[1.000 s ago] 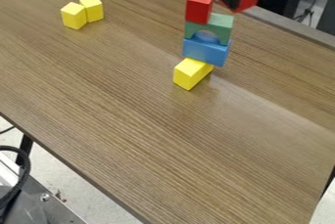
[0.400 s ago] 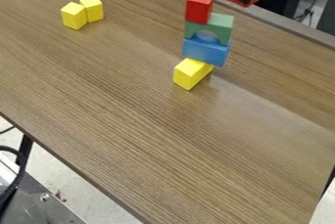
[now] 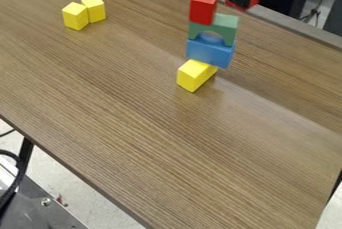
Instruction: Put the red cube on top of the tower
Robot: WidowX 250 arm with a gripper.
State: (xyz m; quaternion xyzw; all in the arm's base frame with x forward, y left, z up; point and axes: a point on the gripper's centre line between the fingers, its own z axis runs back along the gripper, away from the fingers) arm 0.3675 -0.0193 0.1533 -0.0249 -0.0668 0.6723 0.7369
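Table, brown wood-grain top, grain on a diagonal from upper left to lower right, faint glossy sheen right of center, long edge slanting down from the left side to the bottom, dark leg under it at lower left. Yellow base block of the tower sits directly on it, above and right of center, one long side facing lower right. Two yellow blocks at upper left, left one and right one, side by side, right one slightly farther back.

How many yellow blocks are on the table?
3: one yellow block at the bottom of the tower, another and a third close together at the upper left.
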